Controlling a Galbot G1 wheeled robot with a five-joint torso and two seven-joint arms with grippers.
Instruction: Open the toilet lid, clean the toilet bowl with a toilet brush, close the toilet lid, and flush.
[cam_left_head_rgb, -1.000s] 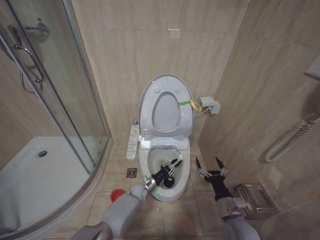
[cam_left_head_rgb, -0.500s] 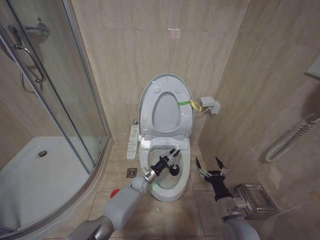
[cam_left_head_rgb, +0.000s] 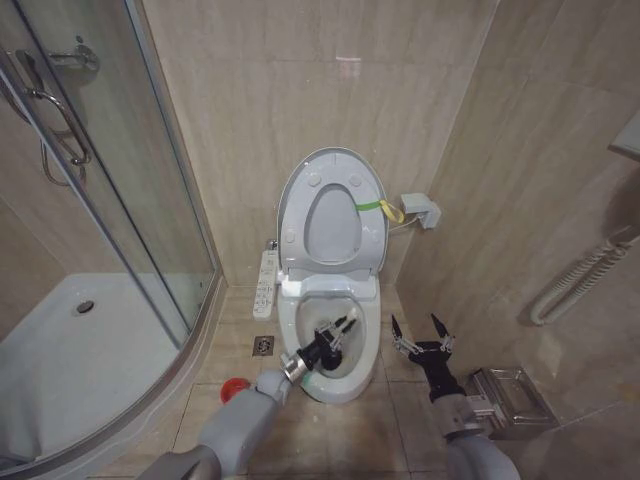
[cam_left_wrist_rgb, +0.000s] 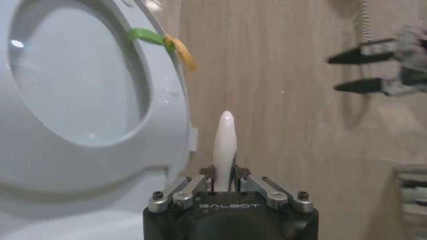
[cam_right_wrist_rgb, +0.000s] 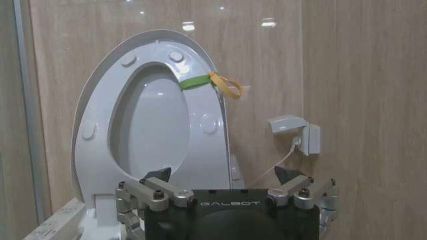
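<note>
1. Small bathroom: beige tiled walls and floor (cam_left_head_rgb: 330, 430), curved glass shower door (cam_left_head_rgb: 110, 180) on the left.
2. Glossy white toilet lid (cam_left_head_rgb: 330, 215) stands up against the wall, yellow-green strap (cam_left_head_rgb: 378, 208) on its edge.
3. Left gripper (cam_left_head_rgb: 338, 335) sits over the oval ceramic toilet bowl (cam_left_head_rgb: 368, 355), clenched on the toilet brush (cam_left_wrist_rgb: 225, 145), slim pale handle.
4. Right gripper (cam_left_head_rgb: 421, 335) hovers beside the bowl, fingers spread.
5. Round red holder (cam_left_head_rgb: 233, 389) is on the floor.

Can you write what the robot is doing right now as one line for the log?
step: scrubbing | left gripper: shut on toilet brush, over toilet bowl | right gripper: open, idle beside bowl | toilet lid: up
</note>
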